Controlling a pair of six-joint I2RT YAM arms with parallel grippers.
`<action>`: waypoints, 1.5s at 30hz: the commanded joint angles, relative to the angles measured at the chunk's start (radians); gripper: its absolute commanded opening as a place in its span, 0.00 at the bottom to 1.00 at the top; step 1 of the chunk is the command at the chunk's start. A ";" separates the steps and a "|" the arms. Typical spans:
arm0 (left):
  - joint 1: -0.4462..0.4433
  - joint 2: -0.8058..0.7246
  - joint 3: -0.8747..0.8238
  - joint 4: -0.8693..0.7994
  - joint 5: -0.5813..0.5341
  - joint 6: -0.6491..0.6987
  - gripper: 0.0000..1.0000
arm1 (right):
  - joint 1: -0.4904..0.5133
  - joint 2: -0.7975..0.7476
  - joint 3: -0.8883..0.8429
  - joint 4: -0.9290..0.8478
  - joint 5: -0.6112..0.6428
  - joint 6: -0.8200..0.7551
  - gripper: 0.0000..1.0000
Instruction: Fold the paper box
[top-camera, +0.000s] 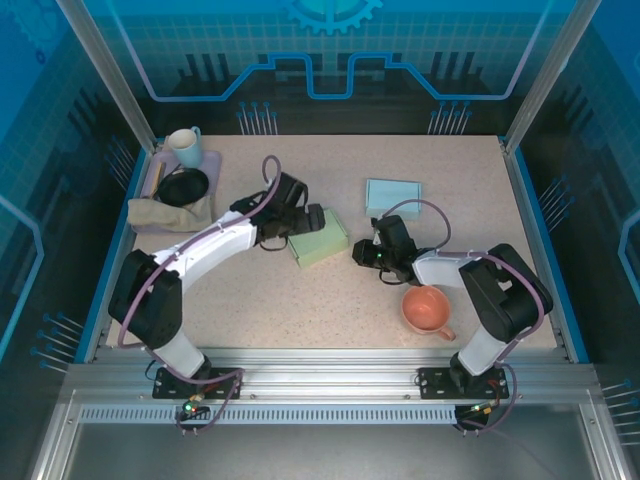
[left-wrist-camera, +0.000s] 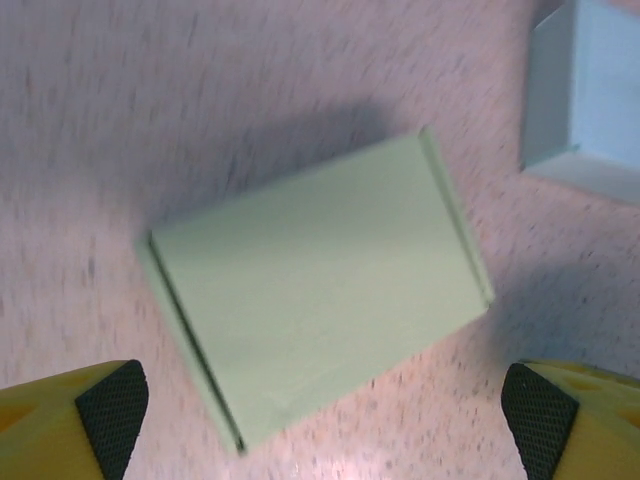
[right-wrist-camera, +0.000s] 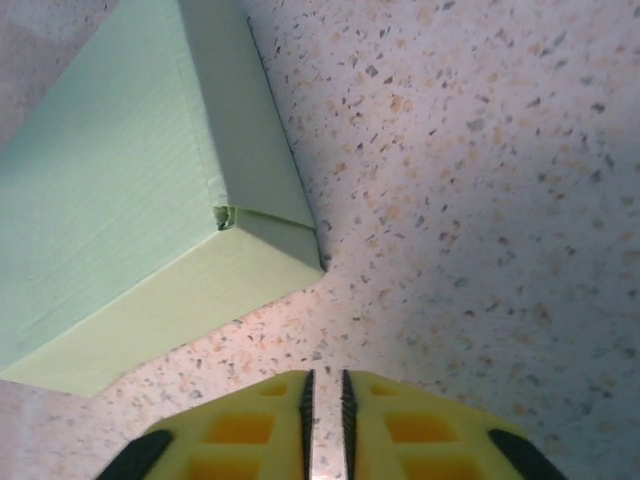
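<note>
At table centre, the green paper box (top-camera: 319, 242) lies closed.

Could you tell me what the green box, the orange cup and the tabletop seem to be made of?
The green box looks like thin matte paperboard, given its faint ribbed texture and folded corner seam. The orange cup could be plastic or glazed ceramic: smooth, evenly coloured, too small to settle. The tabletop is speckled and matte, perhaps stone-look laminate.
</note>
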 joint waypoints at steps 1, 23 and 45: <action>0.050 0.120 0.099 0.083 0.086 0.245 0.95 | -0.011 0.008 0.040 -0.022 -0.066 0.062 0.00; 0.100 0.448 0.215 0.230 0.501 0.261 0.86 | -0.083 0.199 0.098 0.060 -0.137 0.114 0.00; -0.006 0.358 0.167 0.137 0.442 0.066 0.84 | -0.087 0.201 0.054 0.190 -0.162 0.210 0.00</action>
